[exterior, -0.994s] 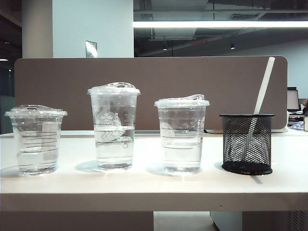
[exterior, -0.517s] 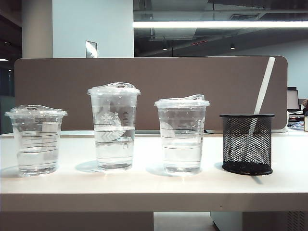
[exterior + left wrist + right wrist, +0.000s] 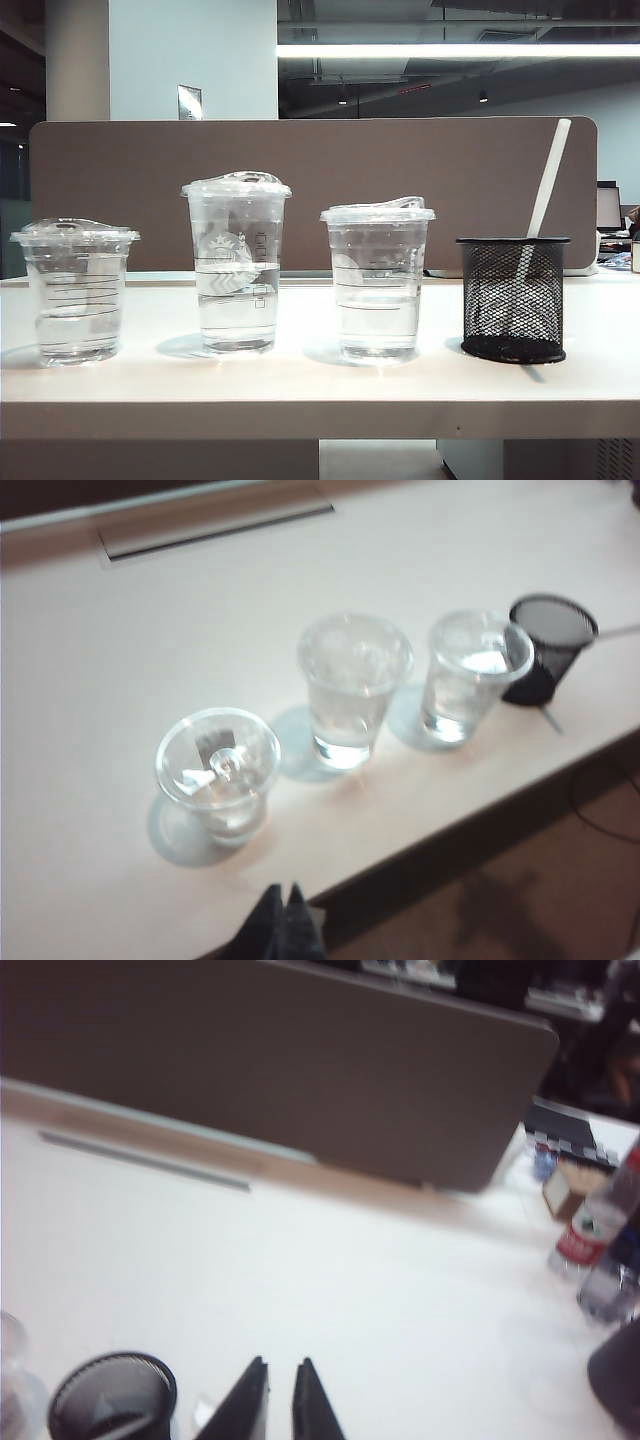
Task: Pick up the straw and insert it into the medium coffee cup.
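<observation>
Standing in a row near the front edge of the white tabletop (image 3: 320, 385) are three clear lidded cups and a black mesh holder (image 3: 513, 298), all part-filled with clear liquid except the holder. From the exterior view's left: the squat cup (image 3: 76, 290), the tall cup with a printed logo (image 3: 237, 262), the medium coffee cup (image 3: 377, 280) with faint line marks on its side, then the holder at the right end. The straw (image 3: 546, 195) leans in the holder, its upper end tilted to the right and rising above every cup. Each piece stands apart from its neighbour. Behind the tabletop runs a brown partition panel (image 3: 320, 190).

Neither arm shows in the exterior view. The left gripper (image 3: 283, 920) hangs above the front edge of the tabletop, nearest the squat cup, its fingers pressed together and holding nothing. The right gripper (image 3: 280, 1400) hovers above the tabletop just beside the holder, its fingers a narrow slit apart, nothing between them. Some bottles (image 3: 590, 1230) stand at the far side in the right wrist view.
</observation>
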`<act>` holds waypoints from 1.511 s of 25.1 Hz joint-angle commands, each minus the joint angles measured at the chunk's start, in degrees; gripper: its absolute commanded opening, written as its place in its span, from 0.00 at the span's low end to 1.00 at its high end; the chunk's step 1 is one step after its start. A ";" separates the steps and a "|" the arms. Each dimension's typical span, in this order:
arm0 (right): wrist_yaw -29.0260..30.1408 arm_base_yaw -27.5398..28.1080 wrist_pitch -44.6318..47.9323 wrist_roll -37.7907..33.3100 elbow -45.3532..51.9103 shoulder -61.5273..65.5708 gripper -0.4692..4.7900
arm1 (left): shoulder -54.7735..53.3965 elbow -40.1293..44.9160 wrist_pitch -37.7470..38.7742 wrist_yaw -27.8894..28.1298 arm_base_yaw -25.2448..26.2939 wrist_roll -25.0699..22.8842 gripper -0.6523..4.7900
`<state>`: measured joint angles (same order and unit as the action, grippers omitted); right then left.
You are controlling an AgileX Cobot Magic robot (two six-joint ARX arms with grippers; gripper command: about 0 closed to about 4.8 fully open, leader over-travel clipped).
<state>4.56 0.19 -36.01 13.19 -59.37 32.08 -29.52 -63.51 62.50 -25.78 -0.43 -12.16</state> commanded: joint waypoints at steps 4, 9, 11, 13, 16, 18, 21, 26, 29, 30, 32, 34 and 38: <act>2.19 -0.07 16.50 -2.43 10.58 3.87 0.23 | 0.22 1.05 0.72 -3.89 -0.07 -2.64 0.11; 2.64 -0.07 35.28 -8.74 25.73 3.15 0.23 | 0.22 1.66 1.29 -3.91 -0.20 -2.54 0.11; 5.40 -0.15 42.97 -12.11 33.11 3.61 0.23 | 0.22 2.01 1.29 -3.63 -1.29 -2.43 0.11; 5.64 -0.11 51.47 -16.06 41.07 3.98 0.23 | 0.22 2.64 1.40 -3.63 -2.71 -2.45 0.11; 5.57 -0.15 60.15 -18.93 50.16 3.98 0.23 | 0.22 4.02 1.75 -3.61 -3.26 -2.45 0.11; 5.46 -0.20 65.88 -23.28 54.55 3.96 0.23 | 0.22 5.18 2.03 -3.61 -3.28 -2.45 0.11; 5.42 -0.70 66.64 -24.00 56.46 3.96 0.23 | 0.22 6.34 2.12 -3.63 -3.28 -2.45 0.11; -0.61 -10.03 66.77 -23.45 57.00 4.39 0.33 | 0.24 6.78 1.88 -3.61 -3.28 -2.47 0.11; -6.12 -16.48 66.71 -20.79 57.00 5.38 0.34 | 0.24 6.78 1.53 -3.61 -3.28 -2.45 0.11; -7.74 -18.60 67.08 -19.67 57.00 5.92 0.37 | 0.24 6.78 1.51 -3.61 -3.28 -2.45 0.11; -8.98 -21.40 68.32 -17.64 57.00 7.23 0.43 | 0.24 6.78 1.55 -3.61 -3.28 -2.45 0.11; -8.96 -23.28 70.88 -17.00 57.00 9.35 0.44 | 0.26 6.78 1.64 -3.63 -3.28 -2.43 0.11; -8.94 -23.71 78.73 -16.98 56.98 16.39 0.48 | 0.33 6.78 1.77 -3.85 -3.28 -2.43 0.11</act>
<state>-4.19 -23.51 38.06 -4.01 -2.35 46.78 -29.28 -56.60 64.95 -29.17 -3.70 -14.55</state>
